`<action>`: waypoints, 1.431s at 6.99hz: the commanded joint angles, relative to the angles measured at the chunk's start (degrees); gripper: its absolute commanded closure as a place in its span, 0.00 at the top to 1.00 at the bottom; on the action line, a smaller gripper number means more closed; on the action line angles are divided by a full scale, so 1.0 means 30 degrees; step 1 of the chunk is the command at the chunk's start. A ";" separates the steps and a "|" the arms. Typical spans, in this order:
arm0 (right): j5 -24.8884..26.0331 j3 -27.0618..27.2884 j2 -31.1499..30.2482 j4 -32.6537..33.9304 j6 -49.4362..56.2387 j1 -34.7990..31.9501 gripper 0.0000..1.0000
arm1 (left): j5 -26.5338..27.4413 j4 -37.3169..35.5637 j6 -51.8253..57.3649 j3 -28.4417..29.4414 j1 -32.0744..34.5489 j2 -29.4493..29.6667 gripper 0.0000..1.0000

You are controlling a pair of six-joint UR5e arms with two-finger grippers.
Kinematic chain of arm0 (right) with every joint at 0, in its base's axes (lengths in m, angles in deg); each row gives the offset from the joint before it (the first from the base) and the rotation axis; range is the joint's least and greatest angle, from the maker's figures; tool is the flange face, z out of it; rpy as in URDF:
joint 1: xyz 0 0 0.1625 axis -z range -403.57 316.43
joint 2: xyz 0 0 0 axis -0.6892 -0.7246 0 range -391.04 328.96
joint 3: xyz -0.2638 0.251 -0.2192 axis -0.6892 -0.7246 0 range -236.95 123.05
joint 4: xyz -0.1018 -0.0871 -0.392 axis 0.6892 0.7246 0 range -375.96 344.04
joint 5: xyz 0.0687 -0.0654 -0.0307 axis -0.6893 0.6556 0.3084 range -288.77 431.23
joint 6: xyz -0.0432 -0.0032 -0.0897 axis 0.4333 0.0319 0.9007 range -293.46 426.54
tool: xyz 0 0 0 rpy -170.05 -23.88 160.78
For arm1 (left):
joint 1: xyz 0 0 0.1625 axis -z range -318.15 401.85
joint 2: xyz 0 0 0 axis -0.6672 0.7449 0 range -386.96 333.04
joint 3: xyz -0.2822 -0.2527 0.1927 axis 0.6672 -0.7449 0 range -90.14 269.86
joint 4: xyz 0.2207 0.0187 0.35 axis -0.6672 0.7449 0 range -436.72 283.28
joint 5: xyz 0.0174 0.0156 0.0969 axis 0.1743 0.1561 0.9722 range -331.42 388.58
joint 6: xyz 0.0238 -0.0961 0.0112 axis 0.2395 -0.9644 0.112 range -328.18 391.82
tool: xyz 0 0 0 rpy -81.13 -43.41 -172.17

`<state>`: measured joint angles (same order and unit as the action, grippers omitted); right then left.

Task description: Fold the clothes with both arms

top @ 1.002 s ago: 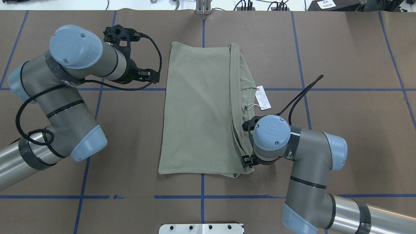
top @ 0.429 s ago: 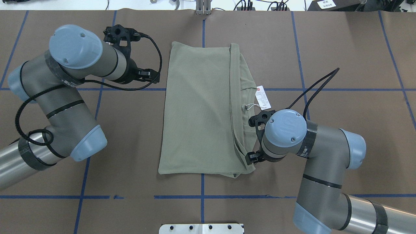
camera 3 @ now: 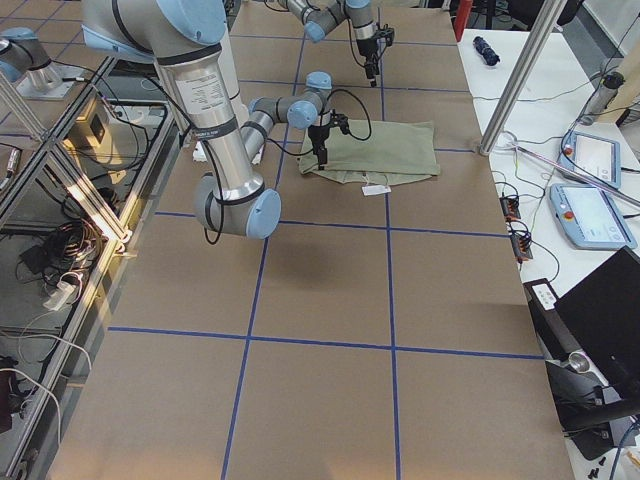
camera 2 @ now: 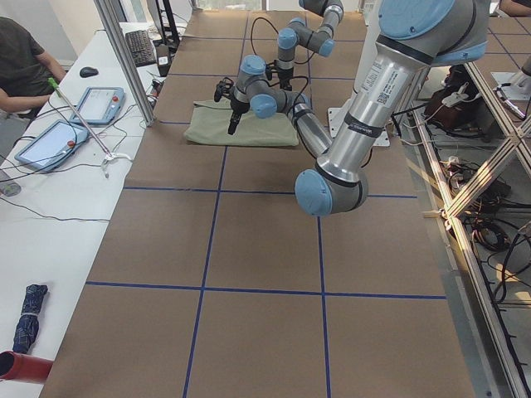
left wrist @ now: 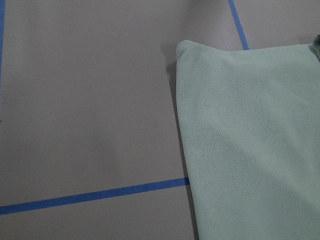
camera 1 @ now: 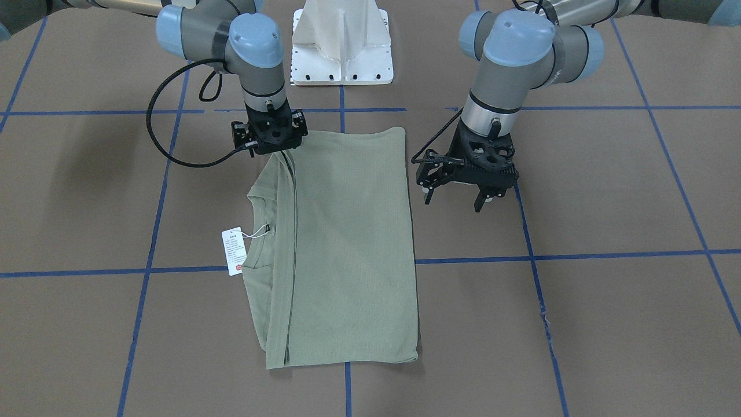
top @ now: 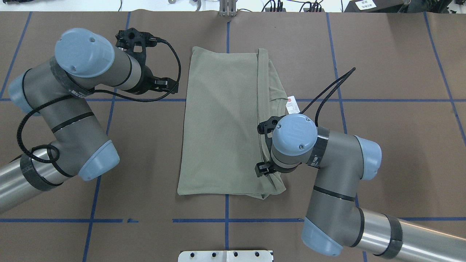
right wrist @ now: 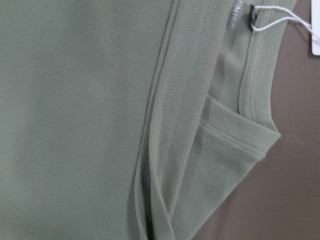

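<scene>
The sage-green shirt (top: 222, 123) lies folded into a long rectangle in the middle of the table, also in the front view (camera 1: 347, 243). Its ribbed collar (right wrist: 255, 90) and white hang tag (top: 293, 105) stick out on its right side. My right gripper (camera 1: 271, 147) points down just above the folded edge at the shirt's near-right corner. It is open. My left gripper (camera 1: 454, 202) is open and empty and hovers above bare table left of the shirt. The left wrist view shows the shirt's corner (left wrist: 250, 140).
The white pedestal base (camera 1: 341, 40) stands at the near table edge. Blue tape lines (top: 255, 220) grid the brown table cover. A side bench with tablets (camera 2: 99, 104) and a seated person (camera 2: 21, 66) lies beyond the far edge.
My right arm swung out to the right off the shirt, then came back left over its folded right edge. The left arm and the shirt have not moved.
</scene>
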<state>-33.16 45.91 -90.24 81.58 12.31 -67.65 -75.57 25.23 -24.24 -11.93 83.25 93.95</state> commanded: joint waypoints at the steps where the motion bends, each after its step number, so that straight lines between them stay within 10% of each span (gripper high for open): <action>1: 0.0282 -0.0915 0.0368 -0.0111 0.0323 -0.0027 1.00 | 0.0000 0.0002 -0.0122 -0.0027 0.0000 0.0009 1.00; 10: -0.0037 -0.0715 -0.1091 0.0006 0.0382 -0.0847 1.00 | 0.0029 0.0002 -0.0472 0.0090 -0.0351 0.0097 1.00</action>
<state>-33.16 42.77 -91.78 81.64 13.45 -69.83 -75.51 25.23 -25.16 -11.66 82.48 94.25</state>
